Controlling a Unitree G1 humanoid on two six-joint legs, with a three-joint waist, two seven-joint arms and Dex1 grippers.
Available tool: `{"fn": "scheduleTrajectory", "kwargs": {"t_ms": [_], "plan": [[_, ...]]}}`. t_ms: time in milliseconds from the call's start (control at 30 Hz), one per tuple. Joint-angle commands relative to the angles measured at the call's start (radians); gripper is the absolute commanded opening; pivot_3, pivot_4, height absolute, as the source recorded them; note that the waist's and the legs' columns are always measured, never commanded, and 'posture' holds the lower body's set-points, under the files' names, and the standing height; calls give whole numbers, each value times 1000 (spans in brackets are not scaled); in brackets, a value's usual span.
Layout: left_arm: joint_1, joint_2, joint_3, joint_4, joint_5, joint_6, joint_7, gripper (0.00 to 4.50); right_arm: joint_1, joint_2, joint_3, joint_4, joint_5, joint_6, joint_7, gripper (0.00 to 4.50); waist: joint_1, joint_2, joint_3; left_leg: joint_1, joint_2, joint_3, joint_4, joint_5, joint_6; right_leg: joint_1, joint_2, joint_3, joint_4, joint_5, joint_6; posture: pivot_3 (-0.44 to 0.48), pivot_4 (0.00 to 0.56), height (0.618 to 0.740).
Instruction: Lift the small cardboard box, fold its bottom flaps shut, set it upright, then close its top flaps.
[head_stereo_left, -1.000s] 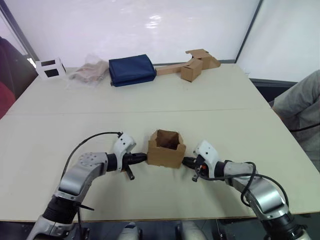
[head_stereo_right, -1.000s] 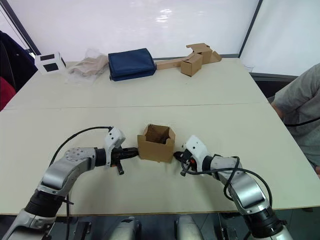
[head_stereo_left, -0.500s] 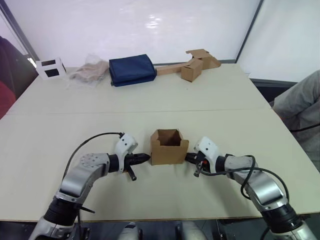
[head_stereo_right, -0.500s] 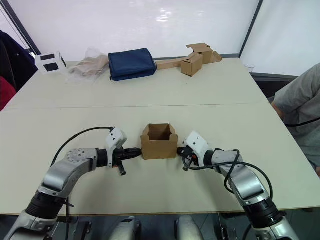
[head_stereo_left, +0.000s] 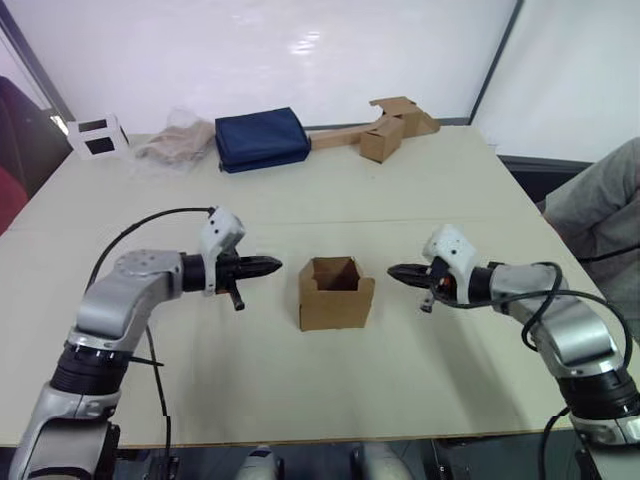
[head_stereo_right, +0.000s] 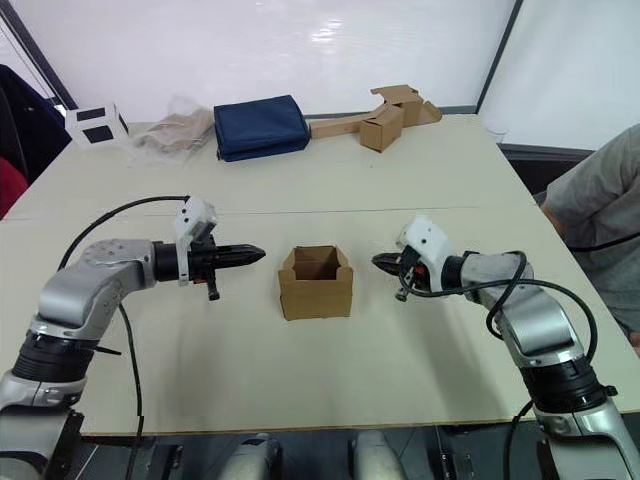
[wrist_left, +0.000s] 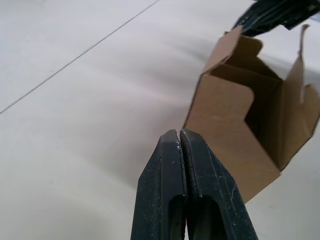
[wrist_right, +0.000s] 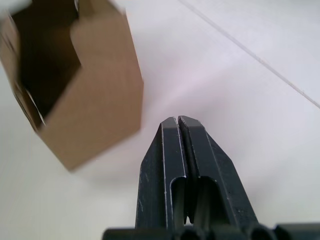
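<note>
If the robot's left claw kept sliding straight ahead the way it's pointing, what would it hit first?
Most likely the small cardboard box. The left gripper, fingers shut, points across the table at the box's near side, close to its open top edge. Its height is hard to judge, so it might skim over the rim.

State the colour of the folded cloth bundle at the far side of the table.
Dark navy blue; the folded cloth bundle shows best in the right eye view.

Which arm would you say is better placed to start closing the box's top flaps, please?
Neither clearly: the small cardboard box stands upright, top flaps open, with the left gripper and right gripper both shut and clear of it, one to either side. Right looks marginally nearer.
</note>
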Motion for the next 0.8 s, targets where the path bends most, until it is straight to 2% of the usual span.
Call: {"fn": "scheduleTrajectory", "kwargs": {"t_ms": [33,467,800], "plan": [[-24,-19,-33,-24,8,-23,-7,50,-30,19,-2,-14,22,-3,2,0,2,0,0,0,0,0,0,0,0,0,0,0,0,0,0,0,150,740],[-63,-126,-110,55,84,-101,29,50,-72,81,65,6,23,-19,24,0,2,0,0,-1,0,0,1,0,0,0,0,0,0,0,0,0,150,740],[-43,-142,-124,64,106,-119,36,50,-72,80,119,24,0,-33,63,0,2,0,0,-1,0,0,1,0,0,0,0,0,0,0,0,0,150,740]]}}
